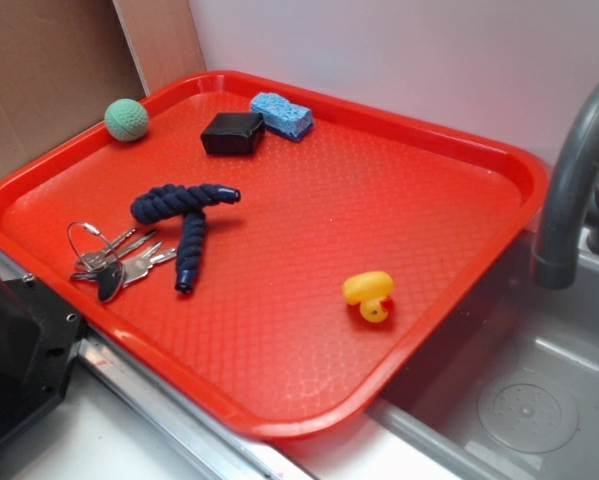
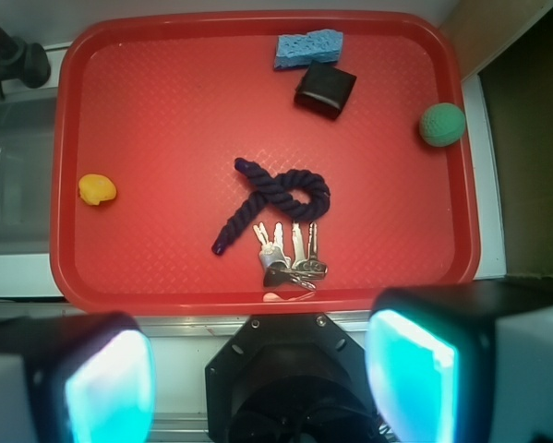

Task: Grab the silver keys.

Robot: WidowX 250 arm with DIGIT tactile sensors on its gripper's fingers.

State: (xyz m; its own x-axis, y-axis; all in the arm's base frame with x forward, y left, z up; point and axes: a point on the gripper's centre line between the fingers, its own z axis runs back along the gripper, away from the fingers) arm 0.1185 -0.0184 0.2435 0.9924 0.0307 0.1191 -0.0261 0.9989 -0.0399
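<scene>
1. Silver keys point(image 2: 289, 253) are seen flat on the red tray point(image 1: 449, 150), near its edge closest to the arm.
2. Navy rope point(image 2: 274, 200) is looped just beside them.
3. Gripper point(image 2: 258, 378) is held spread apart, nothing grasped, above the tray edge.

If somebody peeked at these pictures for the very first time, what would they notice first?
Probably the big red tray, which fills most of the picture beside a grey sink. Next comes the dark blue rope curled near the tray's middle, with the silver keys lying right beside it at the tray's edge. A little yellow duck sits alone on the side near the sink.
</scene>
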